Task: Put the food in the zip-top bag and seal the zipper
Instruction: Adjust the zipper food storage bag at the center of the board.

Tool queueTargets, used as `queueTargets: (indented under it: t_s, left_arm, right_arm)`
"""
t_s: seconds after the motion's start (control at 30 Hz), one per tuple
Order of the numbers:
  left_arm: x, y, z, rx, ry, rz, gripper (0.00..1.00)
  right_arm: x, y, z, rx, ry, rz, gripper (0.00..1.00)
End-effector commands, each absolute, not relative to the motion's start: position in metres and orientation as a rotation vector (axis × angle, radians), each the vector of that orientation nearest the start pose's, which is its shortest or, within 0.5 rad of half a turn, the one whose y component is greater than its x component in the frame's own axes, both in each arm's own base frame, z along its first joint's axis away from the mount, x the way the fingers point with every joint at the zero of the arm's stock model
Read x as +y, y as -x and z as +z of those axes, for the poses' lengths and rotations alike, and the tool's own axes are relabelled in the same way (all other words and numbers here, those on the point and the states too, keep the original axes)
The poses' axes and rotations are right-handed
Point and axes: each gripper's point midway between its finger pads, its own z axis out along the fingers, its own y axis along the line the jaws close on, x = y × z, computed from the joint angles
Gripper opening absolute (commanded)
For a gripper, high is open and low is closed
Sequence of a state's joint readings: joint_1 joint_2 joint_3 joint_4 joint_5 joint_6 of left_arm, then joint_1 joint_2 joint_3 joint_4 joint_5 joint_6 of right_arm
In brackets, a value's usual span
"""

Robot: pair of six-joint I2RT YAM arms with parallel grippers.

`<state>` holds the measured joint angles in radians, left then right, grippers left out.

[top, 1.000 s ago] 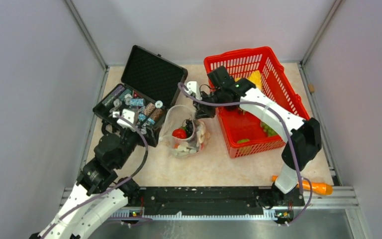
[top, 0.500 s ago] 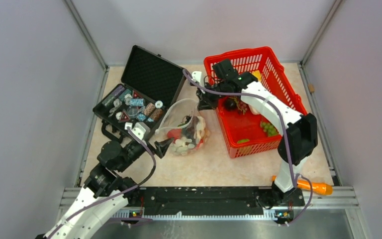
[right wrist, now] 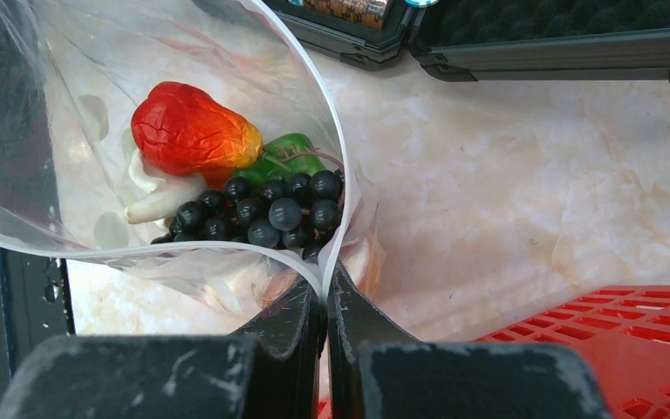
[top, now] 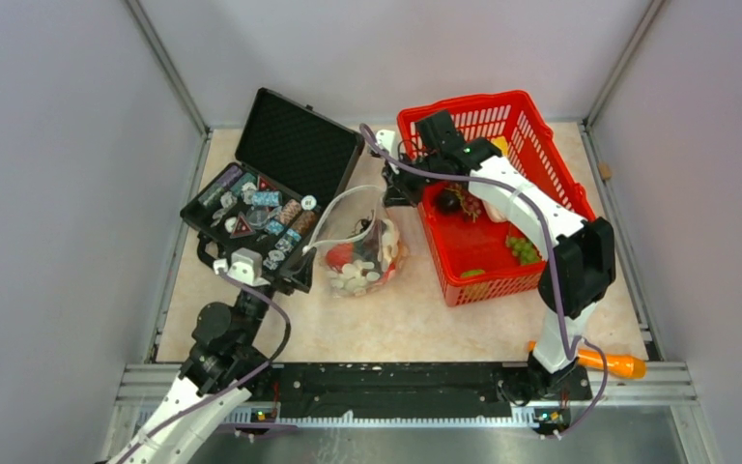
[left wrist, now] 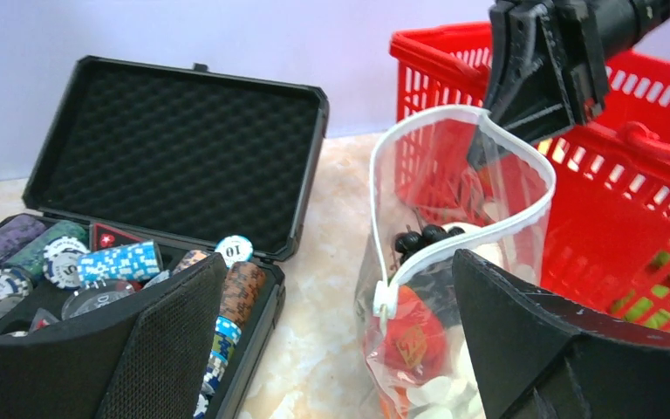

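Left tool (left wrist: pixel 340 336) withdrawn, beige tabletop (top: pixel 425 324), grey walls (top: pixel 58 145)

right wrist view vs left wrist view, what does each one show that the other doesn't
Only the right wrist: a look down into the zip-top bag, showing the green pepper and a white piece. Only the left wrist: the black case's whole raised foam lid, and the open left pincer. Both: the bag, red fruit, dark grapes, red basket, and the right pincer shut on the bag's rim.
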<state>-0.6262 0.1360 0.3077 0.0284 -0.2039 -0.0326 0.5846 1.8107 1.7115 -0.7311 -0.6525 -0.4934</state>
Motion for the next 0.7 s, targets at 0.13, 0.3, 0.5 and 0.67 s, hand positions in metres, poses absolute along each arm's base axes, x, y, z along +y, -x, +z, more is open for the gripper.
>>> queueTargets:
  t_s: [0.13,0.3,0.5,0.67]
  left_arm:
    - [-0.096,-0.212,0.284,1.231,-0.116,-0.413,0.99]
    - [-0.129,-0.216,0.247,1.368,-0.227,-0.514,0.98]
    - [-0.125,-0.209,0.241,1.285,-0.191,-0.55,0.99]
    - [-0.124,-0.214,0.229,1.296,-0.18,-0.531,0.98]
  right_arm:
    - [0.317,-0.351,0.216,1.852,1.394,0.78,0.0]
    - [0.318,-0.353,0.215,1.862,1.396,0.787,0.0]
    - [0.32,-0.352,0.213,1.862,1.413,0.808,0.0]
    - [0.319,-0.351,0.215,1.853,1.428,0.811,0.0]
